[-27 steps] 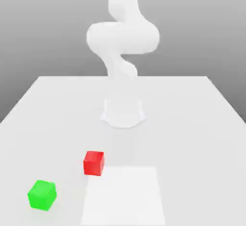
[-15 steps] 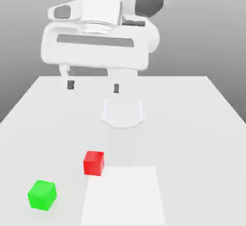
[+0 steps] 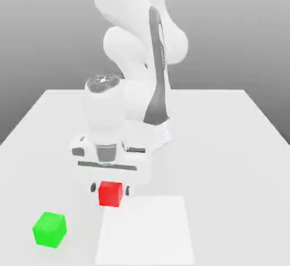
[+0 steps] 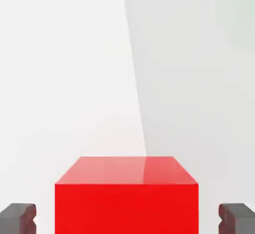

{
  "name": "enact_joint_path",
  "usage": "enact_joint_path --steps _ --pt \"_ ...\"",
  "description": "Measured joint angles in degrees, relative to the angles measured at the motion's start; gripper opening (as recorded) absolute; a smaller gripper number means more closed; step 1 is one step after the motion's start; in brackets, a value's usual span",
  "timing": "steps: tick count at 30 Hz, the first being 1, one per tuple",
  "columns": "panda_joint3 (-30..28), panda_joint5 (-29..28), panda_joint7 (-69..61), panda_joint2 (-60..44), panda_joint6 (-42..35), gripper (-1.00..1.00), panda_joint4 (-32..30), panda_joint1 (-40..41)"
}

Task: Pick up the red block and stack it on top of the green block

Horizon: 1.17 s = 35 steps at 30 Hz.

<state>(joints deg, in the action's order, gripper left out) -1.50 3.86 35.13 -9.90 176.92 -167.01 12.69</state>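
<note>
The pincer (image 3: 111,189) is open around the red block (image 3: 110,194), one finger on each side. In the hand view there is a gap between the block and each finger, so nothing is gripped. The red block sits flat on the table (image 3: 226,171), so the pick-up looks lined up but not made. Closing on it, lifting, carrying, lowering onto the green block (image 3: 50,230) and letting go are all left to do; I'd judge the task to be in its early part, with the grasp as the next step.

From the red block, the green block lies towards the exterior view's left and nearer that camera, well apart, with its top bare and its sides turned a little. It looks ready to take a load, though that turn may call for some care in lining up.

The arm (image 3: 107,112) reaches down to the red block from behind. A paler patch (image 3: 145,231) starts just beside the block, towards the exterior view's right and nearer the camera. The table is plain and whitish; far behind the block, past its back edge, is a smooth grey backdrop (image 3: 238,27).
</note>
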Motion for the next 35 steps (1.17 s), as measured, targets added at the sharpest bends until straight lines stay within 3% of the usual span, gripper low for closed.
enact_joint_path --steps 5,14,20,26,31,32,35 --pt "0.07 -0.37 0.33 0.22 -0.2 -1.0 -0.02 0.14" --pt "-1.69 -4.67 3.78 15.74 -14.02 -1.0 -1.7 -0.18" --pt "-3.57 -0.65 9.53 11.75 -20.81 -1.0 9.19 2.01" --pt "-5.8 -1.84 19.84 5.43 -27.1 -1.0 21.65 5.94" --pt "-4.97 0.19 19.88 -4.07 -20.09 -1.0 24.02 6.79" --pt "-4.76 0.54 19.64 -5.26 -18.99 1.0 24.11 6.93" --pt "-4.76 0.54 19.64 -5.26 -18.99 1.0 24.11 6.93"
